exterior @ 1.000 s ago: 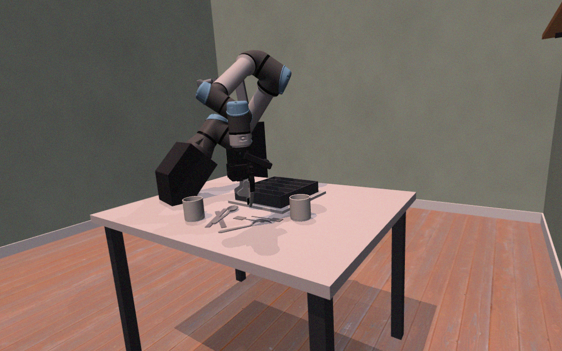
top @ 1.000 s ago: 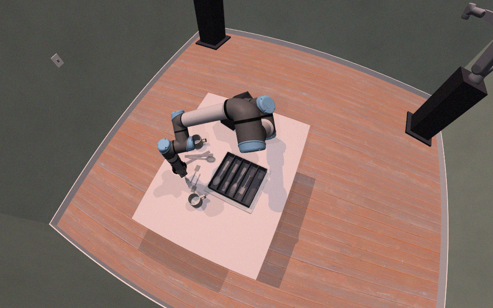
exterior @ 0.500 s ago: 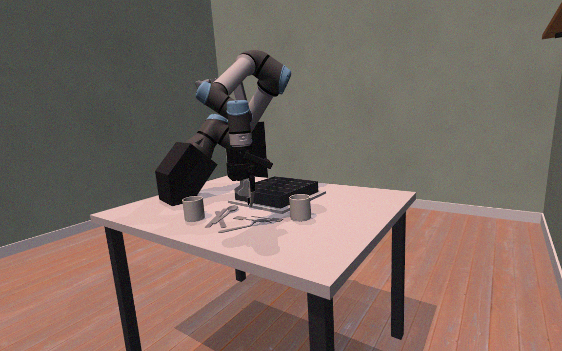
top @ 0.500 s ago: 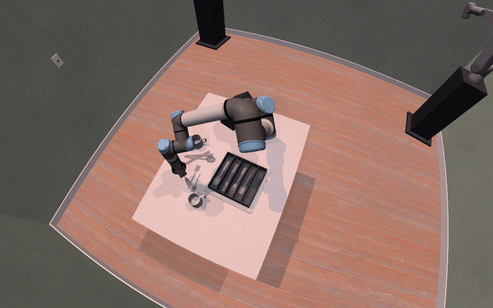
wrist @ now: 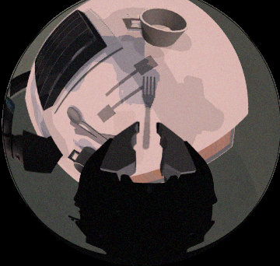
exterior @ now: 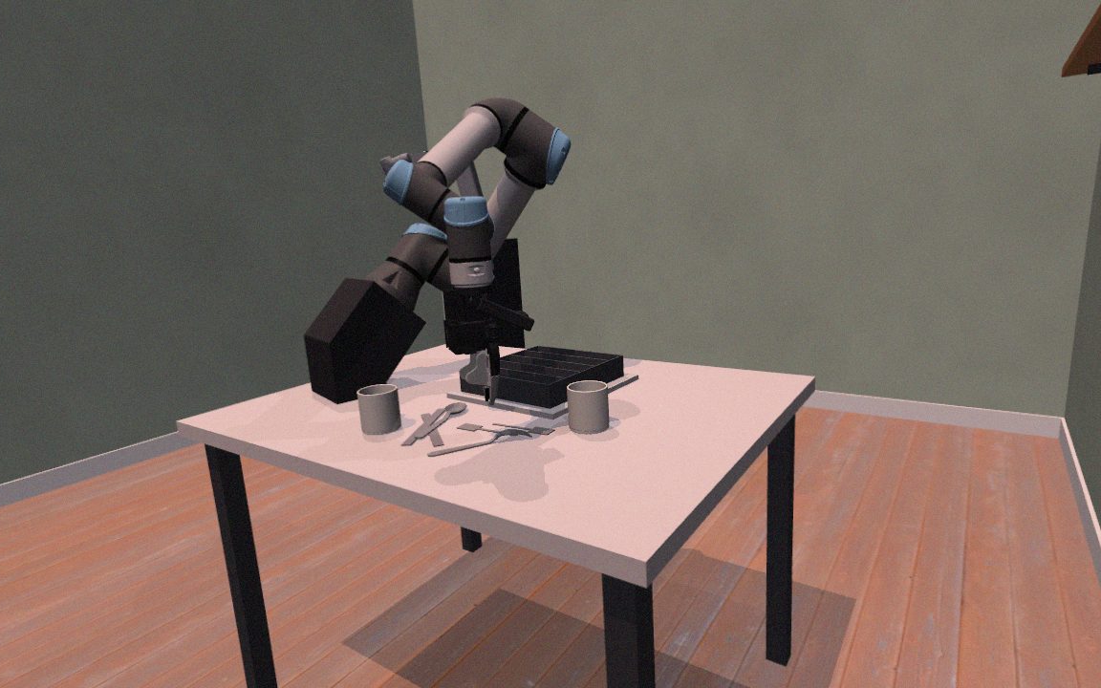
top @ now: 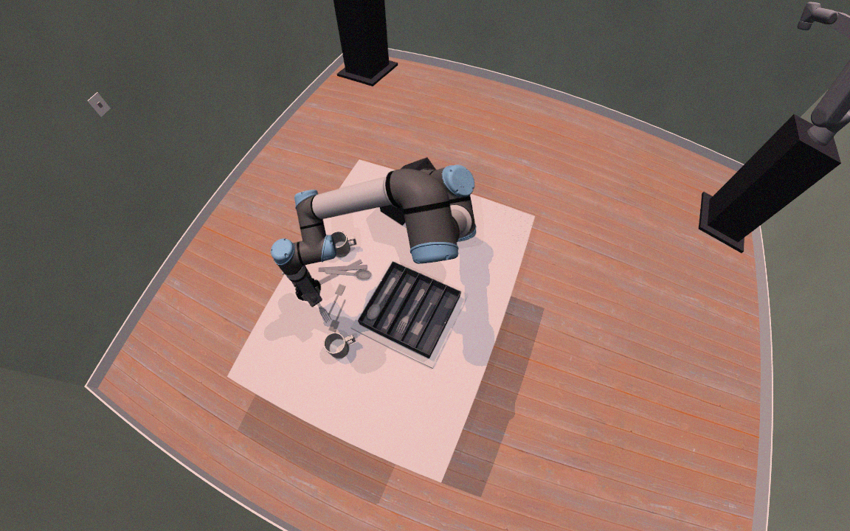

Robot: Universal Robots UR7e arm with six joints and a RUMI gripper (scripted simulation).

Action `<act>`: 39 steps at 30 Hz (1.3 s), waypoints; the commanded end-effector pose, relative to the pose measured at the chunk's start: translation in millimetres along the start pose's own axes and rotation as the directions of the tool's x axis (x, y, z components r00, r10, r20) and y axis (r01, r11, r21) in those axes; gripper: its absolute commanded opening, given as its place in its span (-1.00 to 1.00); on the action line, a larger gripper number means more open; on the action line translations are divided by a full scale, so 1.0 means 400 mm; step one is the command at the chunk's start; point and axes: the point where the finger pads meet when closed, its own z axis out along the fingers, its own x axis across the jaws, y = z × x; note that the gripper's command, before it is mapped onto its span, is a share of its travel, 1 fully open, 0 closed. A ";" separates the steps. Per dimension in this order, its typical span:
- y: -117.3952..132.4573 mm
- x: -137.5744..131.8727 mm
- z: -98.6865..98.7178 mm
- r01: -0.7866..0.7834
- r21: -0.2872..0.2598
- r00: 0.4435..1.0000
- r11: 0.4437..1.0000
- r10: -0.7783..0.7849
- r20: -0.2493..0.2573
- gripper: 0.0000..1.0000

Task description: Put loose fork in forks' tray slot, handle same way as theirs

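Fingers, narrowed to a slim gap and gripping nothing, hang over the handle of the loose fork (wrist: 148, 88) lying flat on the counter (wrist: 202, 44), so descend straight, straddling that handle squarely before clamping.

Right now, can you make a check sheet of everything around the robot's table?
Surface: pink table.
Job's things: loose fork flat on the table; black tray with cutlery in its slots.
Clutter: two cups, a spoon, two spatulas.
Gripper: gripper above the fork's handle, fingers narrowly apart, holding nothing.
Cables: nothing seen.
Surroundings: wooden floor, black posts.
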 end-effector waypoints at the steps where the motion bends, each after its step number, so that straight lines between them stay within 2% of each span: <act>1: 0.001 0.003 -0.003 -0.001 0.000 1.000 1.000 0.001 -0.003 -0.68; 22: 0.000 -0.001 0.036 -0.002 0.001 1.000 1.000 0.002 0.001 -0.68; 39: 0.000 0.000 0.094 -0.001 0.001 1.000 1.000 0.001 0.000 -0.68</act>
